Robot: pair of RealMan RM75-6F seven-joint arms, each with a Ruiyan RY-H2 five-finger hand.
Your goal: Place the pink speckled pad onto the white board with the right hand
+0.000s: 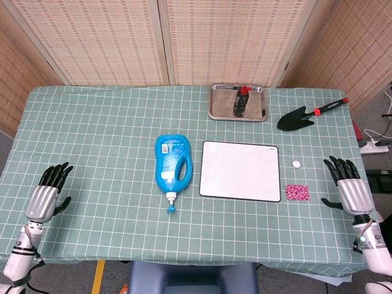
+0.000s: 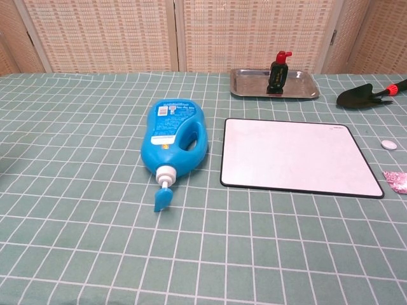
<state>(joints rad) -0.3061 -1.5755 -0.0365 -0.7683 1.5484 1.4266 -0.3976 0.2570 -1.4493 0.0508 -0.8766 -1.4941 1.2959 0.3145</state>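
Note:
The pink speckled pad (image 1: 297, 192) lies flat on the tablecloth just right of the white board (image 1: 240, 170); at the chest view's right edge only a part of the pad (image 2: 397, 180) shows, beside the board (image 2: 299, 156). My right hand (image 1: 350, 188) hovers near the table's right edge, a short way right of the pad, fingers spread and empty. My left hand (image 1: 48, 193) hovers over the far left front of the table, fingers apart, holding nothing. Neither hand shows in the chest view.
A blue detergent bottle (image 1: 173, 165) lies on its side left of the board. A small white disc (image 1: 296, 164) sits above the pad. At the back stand a metal tray (image 1: 221, 108) holding a dark bottle (image 1: 240, 100), and a black trowel (image 1: 301, 116).

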